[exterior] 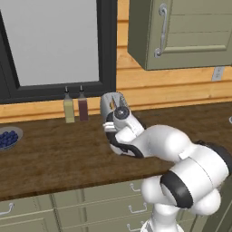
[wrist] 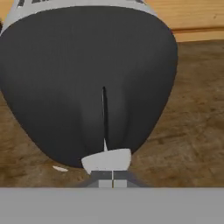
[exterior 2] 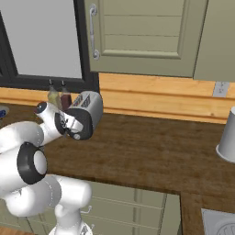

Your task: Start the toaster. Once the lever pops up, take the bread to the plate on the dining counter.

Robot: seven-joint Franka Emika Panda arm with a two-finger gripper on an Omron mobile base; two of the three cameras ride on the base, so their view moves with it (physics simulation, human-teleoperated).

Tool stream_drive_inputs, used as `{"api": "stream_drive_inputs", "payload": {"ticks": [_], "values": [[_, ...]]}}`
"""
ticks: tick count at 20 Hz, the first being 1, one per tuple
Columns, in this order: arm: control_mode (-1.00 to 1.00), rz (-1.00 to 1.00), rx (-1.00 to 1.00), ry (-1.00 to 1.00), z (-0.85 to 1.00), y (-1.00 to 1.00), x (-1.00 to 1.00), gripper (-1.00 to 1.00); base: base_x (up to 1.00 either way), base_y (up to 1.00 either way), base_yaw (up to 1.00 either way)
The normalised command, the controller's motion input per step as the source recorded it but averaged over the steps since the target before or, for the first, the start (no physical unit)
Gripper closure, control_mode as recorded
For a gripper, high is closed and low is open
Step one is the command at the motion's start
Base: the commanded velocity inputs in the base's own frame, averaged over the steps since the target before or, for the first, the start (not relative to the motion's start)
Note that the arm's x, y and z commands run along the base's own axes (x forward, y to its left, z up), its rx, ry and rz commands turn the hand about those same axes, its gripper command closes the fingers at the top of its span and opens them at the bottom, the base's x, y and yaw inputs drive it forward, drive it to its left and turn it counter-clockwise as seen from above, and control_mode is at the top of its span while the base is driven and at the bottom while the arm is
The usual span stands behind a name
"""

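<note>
The toaster point(exterior 2: 92, 108) stands on the wooden worktop point(exterior: 54, 158) near the back wall, silver sides and slotted top showing. Its black front panel point(wrist: 87, 78) looms close in the hand view. The pale lever point(wrist: 106, 158) sits at the bottom end of the panel's vertical slot. My gripper point(wrist: 112, 179) is shut, its fingertips touching the lever's lower edge with nothing between them. In the left base view my hand point(exterior: 118, 117) covers the toaster's front. The bread is hidden. The plate and the dining counter are out of view.
Two slim bottles point(exterior: 69, 108) point(exterior: 83, 106) stand left of the toaster by the window. A bowl of blueberries point(exterior: 8, 138) is at the far left. An upper cabinet point(exterior: 181, 31) hangs overhead. A white cup point(exterior 2: 228, 137) and a sink corner point(exterior 2: 220, 225) lie to the right.
</note>
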Motion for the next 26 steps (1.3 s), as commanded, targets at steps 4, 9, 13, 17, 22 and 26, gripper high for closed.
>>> {"api": "stream_drive_inputs", "payload": {"ticks": [4,9,13,17,22,26], "values": [[-1.0,-0.01,0.04,-0.08,1.0,-0.05,-0.78,1.0,0.0,0.0,0.0],[-1.0,0.0,0.0,0.02,1.0,0.0,-0.17,1.0,0.0,0.0,0.0],[-1.0,0.0,0.0,0.16,1.0,0.0,0.0,1.0,0.0,0.0,0.0],[-1.0,0.0,0.0,0.19,0.89,0.0,0.0,1.0,0.0,0.0,0.0],[-1.0,0.08,0.01,0.02,0.27,0.0,-0.03,1.0,0.0,0.0,0.0],[-1.0,0.06,0.0,-0.02,0.04,0.03,-0.02,1.0,0.0,0.0,0.0]]}}
